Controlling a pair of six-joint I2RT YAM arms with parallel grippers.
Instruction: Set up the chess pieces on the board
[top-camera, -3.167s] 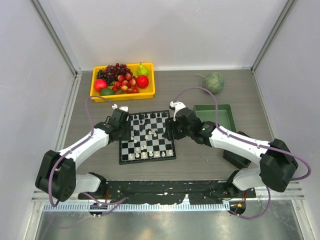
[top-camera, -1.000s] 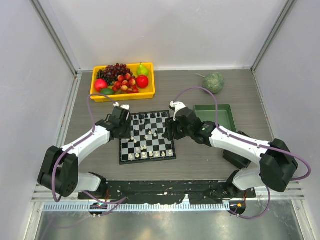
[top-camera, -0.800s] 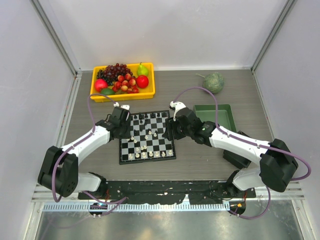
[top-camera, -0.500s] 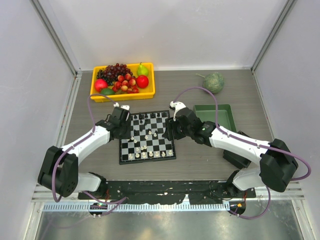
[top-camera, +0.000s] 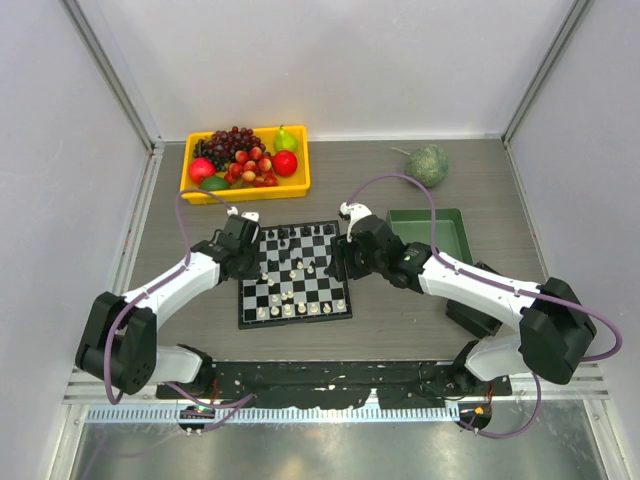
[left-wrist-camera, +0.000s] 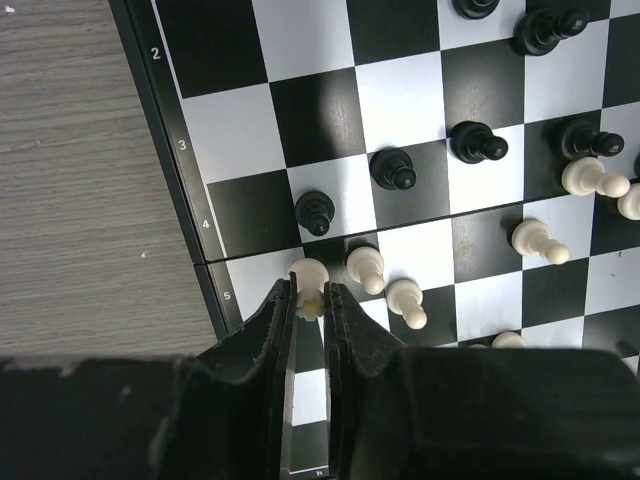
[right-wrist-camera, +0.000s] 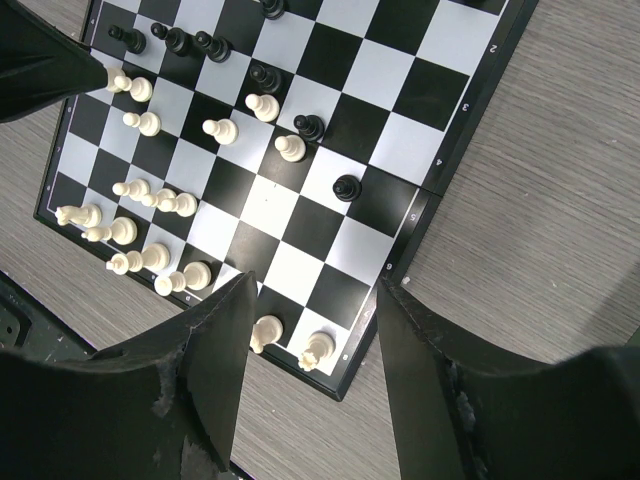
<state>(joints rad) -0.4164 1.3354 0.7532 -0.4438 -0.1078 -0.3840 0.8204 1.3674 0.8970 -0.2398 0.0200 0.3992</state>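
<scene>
On the board (left-wrist-camera: 300, 40), left pincer (left-wrist-camera: 310, 298) narrowly clamps a white pawn (left-wrist-camera: 309, 271).

Board (top-camera: 295, 323) at worktop (top-camera: 400, 315) centre, chess pieces (top-camera: 287, 310) on it. Fruit tray (top-camera: 245, 191) behind it, leftward; second tray (top-camera: 463, 232) to its right.

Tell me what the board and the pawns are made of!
Board: probably plastic or coated card. It looks smooth with a slight sheen, because light glares off some dark squares, and a seam runs across it as if it folds.
Pawns: likely moulded plastic in glossy cream and black, with rounded shapes and small bright highlights.
Looks alone can't settle either one.
</scene>
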